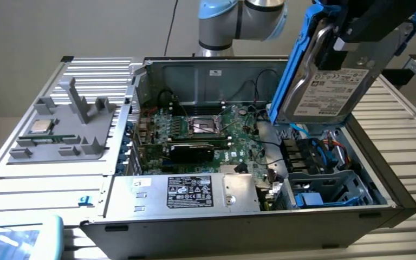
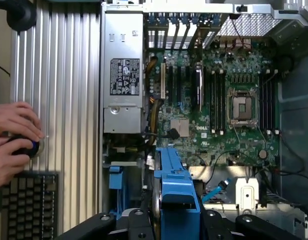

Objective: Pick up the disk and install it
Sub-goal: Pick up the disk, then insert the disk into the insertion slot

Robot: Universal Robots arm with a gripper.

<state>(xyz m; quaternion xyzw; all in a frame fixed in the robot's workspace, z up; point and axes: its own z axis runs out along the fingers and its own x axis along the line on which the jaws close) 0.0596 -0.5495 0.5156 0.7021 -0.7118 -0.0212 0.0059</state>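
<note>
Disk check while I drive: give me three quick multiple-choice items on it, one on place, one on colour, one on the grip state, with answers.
1. Where is the disk?
A. Flat on the ribbed table beside the computer
B. In the air over the open case, at the exterior view's right
C. Seated low inside the case

2. What colour is the carrier frame around the disk?
A. Blue
B. Red
C. Green

3. How is the gripper?
A. Open, clear of the disk
B. Shut on the disk
C. Shut on a cable

Answers:
1 B: the disk hangs tilted on edge above the case's right end, not set down.
2 A: the plastic along its edges is bright blue in both views.
3 B: the black fingers sit on both sides of the blue frame and carry it.
</note>
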